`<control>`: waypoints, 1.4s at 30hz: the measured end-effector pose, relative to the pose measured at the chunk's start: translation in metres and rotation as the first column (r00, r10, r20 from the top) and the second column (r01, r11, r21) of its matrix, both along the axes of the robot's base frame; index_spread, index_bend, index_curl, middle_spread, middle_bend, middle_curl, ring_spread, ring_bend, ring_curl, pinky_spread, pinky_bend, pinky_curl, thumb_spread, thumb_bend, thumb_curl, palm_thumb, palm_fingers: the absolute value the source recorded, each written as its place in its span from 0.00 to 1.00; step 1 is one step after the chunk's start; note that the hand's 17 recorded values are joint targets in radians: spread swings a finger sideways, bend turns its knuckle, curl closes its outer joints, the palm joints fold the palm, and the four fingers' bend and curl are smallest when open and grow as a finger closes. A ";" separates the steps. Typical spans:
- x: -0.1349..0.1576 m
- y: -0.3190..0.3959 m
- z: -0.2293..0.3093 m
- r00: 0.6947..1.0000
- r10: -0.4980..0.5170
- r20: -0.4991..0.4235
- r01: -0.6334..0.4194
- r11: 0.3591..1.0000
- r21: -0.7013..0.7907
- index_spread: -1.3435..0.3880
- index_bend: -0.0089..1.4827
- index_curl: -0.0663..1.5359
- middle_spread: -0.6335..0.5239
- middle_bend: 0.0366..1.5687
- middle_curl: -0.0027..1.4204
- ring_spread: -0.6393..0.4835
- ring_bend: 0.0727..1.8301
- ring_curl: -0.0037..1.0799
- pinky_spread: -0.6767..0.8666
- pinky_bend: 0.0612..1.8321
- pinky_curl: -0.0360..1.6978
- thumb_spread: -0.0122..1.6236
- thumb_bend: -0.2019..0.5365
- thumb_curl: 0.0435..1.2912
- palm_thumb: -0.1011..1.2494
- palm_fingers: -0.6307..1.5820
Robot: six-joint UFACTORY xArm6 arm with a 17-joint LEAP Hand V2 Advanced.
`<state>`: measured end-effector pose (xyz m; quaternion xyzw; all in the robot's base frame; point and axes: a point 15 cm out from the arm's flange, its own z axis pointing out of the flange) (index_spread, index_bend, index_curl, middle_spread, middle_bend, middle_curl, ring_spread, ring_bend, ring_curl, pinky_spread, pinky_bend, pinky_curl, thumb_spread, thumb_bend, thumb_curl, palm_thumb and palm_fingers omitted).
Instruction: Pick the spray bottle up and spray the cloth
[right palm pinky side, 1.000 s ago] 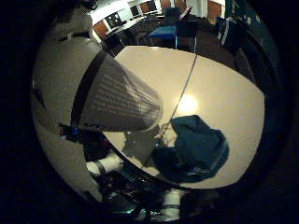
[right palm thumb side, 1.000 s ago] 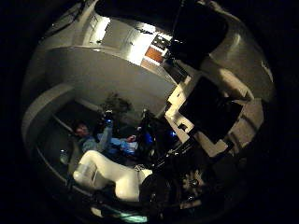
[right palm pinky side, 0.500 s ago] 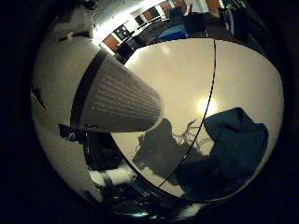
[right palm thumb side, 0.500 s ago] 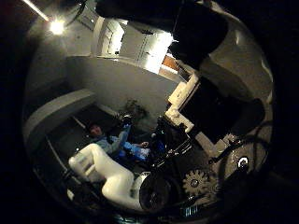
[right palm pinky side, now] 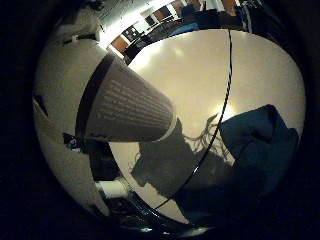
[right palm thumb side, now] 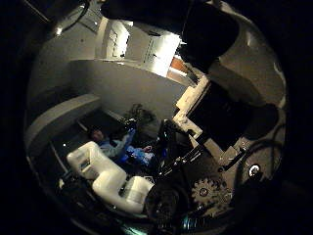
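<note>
One spray bottle (right palm pinky side: 120, 105) close to palm; cloth (right palm pinky side: 257, 147) on table (right palm pinky side: 200, 80).

The hand (right palm thumb side: 146, 188) is built of chunky white blocks and black housings (a pale toothed gear (right palm thumb side: 204, 191) shows among them).

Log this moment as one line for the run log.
hand: shut on spray bottle | spray bottle: held close to palm, above table | cloth: teal, crumpled on table | spray: none visible
</note>
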<state>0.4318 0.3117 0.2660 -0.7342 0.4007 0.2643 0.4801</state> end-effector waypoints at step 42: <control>-0.031 -0.026 -0.004 0.998 0.057 0.018 -0.056 0.998 -0.042 0.57 0.26 0.36 0.46 0.38 0.35 0.47 0.44 0.37 0.55 0.53 0.24 0.63 0.24 0.33 0.61 0.37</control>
